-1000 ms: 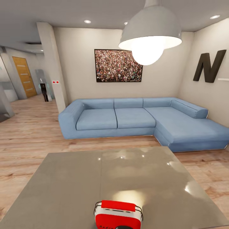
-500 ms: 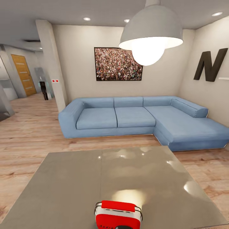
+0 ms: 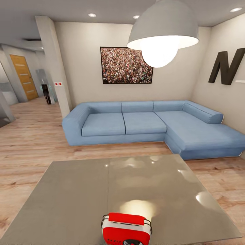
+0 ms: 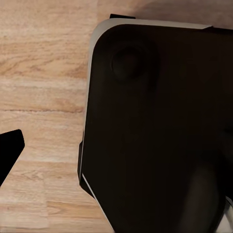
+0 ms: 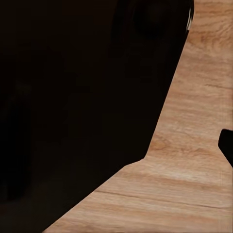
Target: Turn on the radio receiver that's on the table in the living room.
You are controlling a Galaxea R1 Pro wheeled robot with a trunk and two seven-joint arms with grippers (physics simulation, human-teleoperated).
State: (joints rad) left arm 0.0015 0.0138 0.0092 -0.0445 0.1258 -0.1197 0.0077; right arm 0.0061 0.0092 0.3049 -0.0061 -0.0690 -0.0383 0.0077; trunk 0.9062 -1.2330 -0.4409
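Observation:
The radio receiver [image 3: 126, 228] is small, glossy red, with a white band and a thin handle. It stands on the near part of the table [image 3: 75, 197], a low grey two-panel top that reflects the lamp, and is cut off by the lower edge of the head view. Part of its round dial shows on its front. In the left wrist view a dark fingertip [image 4: 8, 150] juts in over the wood floor. The right wrist view has a similar dark fingertip [image 5: 227, 145] at its edge. I cannot tell whether either gripper is open or shut.
Beyond the table stands a blue L-shaped sofa [image 3: 143, 124] under a crowd picture [image 3: 126, 65]. A white dome pendant lamp [image 3: 163, 30] hangs above the table. Wood floor surrounds the table, and a hallway with an orange door [image 3: 23, 76] opens at left. The robot's dark base [image 4: 160, 136] shows in both wrist views.
The whole head view has shifted a little, so the camera has moved. A bit more of the radio's front and dial shows. Nothing on the table has moved.

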